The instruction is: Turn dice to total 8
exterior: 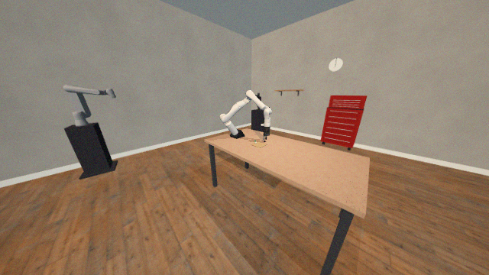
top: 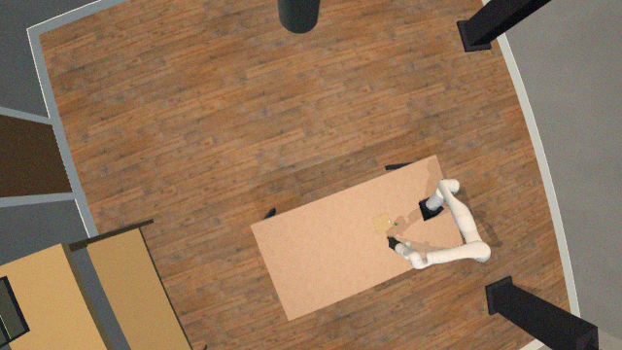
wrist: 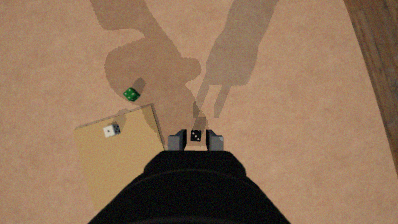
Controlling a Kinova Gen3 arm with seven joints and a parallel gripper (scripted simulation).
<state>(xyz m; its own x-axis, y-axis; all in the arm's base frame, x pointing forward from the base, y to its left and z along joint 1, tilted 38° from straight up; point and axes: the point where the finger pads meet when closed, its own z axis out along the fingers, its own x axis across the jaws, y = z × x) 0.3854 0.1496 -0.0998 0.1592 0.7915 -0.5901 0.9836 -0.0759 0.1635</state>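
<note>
The tan mat (top: 380, 225) (exterior: 260, 145) (wrist: 120, 167) lies flat on the table. A white die (top: 389, 222) (wrist: 108, 131) rests on it near one edge, with one pip on its top face. A green die (top: 396, 224) (wrist: 131, 94) lies on the table just off the mat; its top shows several pips, too blurred to count surely. A black die (wrist: 195, 135) lies off the mat, beyond its corner, with what looks like three pips on top. My gripper (exterior: 265, 140) (wrist: 196, 136) is open above the black die, which shows in the gap between the fingers with space on both sides.
The table (top: 311, 258) (exterior: 306, 164) (wrist: 300, 100) has an edge at the right of the wrist view. Arm shadows fall around the green and black dice. The arm's base (top: 430, 209) (exterior: 237, 134) stands on the table near the mat.
</note>
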